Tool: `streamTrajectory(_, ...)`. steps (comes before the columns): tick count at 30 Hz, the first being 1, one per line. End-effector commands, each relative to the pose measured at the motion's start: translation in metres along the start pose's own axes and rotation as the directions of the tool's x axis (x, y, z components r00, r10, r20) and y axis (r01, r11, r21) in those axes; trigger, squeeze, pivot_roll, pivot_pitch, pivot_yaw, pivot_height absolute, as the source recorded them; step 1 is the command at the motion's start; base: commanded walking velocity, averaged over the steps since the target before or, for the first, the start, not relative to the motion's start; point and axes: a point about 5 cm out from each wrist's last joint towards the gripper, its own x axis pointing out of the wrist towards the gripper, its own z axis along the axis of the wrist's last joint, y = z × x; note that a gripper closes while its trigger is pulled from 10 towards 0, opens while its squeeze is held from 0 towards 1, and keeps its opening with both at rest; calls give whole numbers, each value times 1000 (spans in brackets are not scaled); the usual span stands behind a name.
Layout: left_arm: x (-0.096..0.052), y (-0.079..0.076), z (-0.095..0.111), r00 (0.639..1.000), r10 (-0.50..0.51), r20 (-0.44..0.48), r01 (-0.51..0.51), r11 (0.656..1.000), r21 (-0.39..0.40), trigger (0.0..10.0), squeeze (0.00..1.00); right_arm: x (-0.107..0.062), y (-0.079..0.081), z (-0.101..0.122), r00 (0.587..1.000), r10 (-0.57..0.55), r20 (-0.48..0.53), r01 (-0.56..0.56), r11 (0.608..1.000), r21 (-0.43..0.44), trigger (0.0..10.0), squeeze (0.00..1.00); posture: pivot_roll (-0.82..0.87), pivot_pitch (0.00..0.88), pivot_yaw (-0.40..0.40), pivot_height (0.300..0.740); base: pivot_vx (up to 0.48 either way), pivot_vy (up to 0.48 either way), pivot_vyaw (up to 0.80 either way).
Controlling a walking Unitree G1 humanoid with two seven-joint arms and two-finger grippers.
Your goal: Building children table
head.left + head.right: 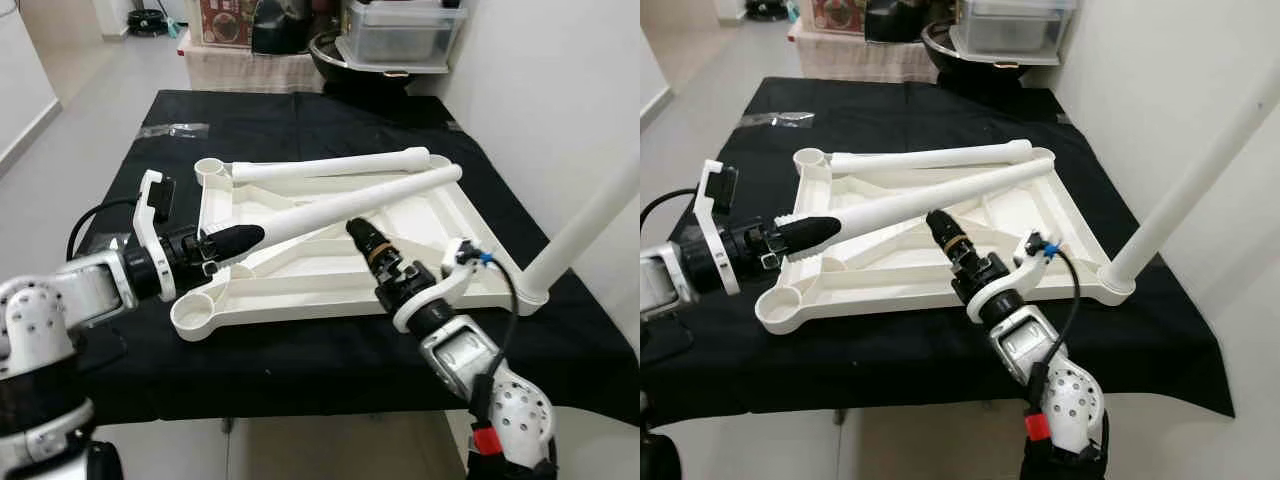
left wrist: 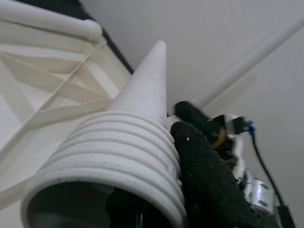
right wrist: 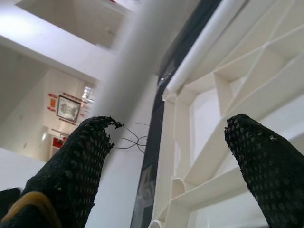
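Observation:
A white plastic table top [image 1: 330, 285] lies upside down on the black-covered table [image 1: 300, 370]. My left gripper [image 1: 228, 242] is shut on the ribbed, threaded end of a white leg [image 1: 370, 197], which slants across the top toward its far right corner. The wrist view shows that ribbed end [image 2: 118, 156] beside a black finger [image 2: 204, 180]. My right gripper [image 1: 357, 230] stands open at the middle of the top, just under this leg, fingers [image 3: 259, 156] apart. A second leg [image 1: 330, 165] lies along the far edge. A third leg [image 1: 590, 220] stands mounted in the near right corner.
Open round sockets show at the near left corner [image 1: 193, 315] and far left corner [image 1: 208, 167]. A strip of clear tape lies on the cloth at the far left. A storage box [image 1: 400, 30] and a dark pot [image 1: 335, 55] stand behind. A white wall [image 1: 560, 90] runs close on the right.

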Motion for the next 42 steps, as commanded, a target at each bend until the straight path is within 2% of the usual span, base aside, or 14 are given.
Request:
streamTrajectory(1,0,-8,1,999,-29,24,28,999,29,0,0,16,20,-11,996,81,23,-83,990,114,10000,0,100,50,-99,740,0,0,0)
streamTrajectory(6,3,-14,-2,997,-62,39,61,998,30,0,0,26,22,-11,998,69,7,-69,988,142,10000,0,101,50,-101,740,0,0,0)
streamTrajectory(9,3,-16,-7,997,-60,39,59,998,39,0,0,31,33,-1,992,122,25,-124,981,149,10000,0,110,44,-104,740,0,0,0)
streamTrajectory(12,1,-15,-7,998,-50,43,48,998,43,0,0,31,37,2,988,154,24,-156,977,143,10000,0,108,43,-104,740,0,0,0)
streamTrajectory(19,-5,-9,1,996,0,89,-5,998,55,0,0,19,38,0,964,265,-25,-260,956,133,10000,0,105,38,-102,740,0,0,0)
streamTrajectory(24,-5,-8,2,996,8,89,-13,998,55,0,0,9,40,-4,941,335,-54,-323,932,164,10000,0,104,34,-102,740,0,0,0)
streamTrajectory(31,4,-15,-8,996,-39,76,37,999,31,0,0,15,47,-4,938,343,-51,-330,928,175,10000,0,102,34,-101,740,0,0,0)
streamTrajectory(34,12,-22,-18,995,-83,59,82,997,11,0,0,21,46,-5,942,332,-45,-319,930,185,10000,0,105,38,-103,740,0,0,0)
streamTrajectory(39,16,-27,-25,993,-104,56,105,994,-13,0,0,25,46,-6,948,315,-37,-303,935,185,10000,0,107,34,-102,740,0,0,0)
streamTrajectory(42,19,-33,-36,990,-135,37,136,990,-38,0,0,32,46,-2,956,293,-13,-286,941,183,10000,0,110,28,-105,740,0,0,0)
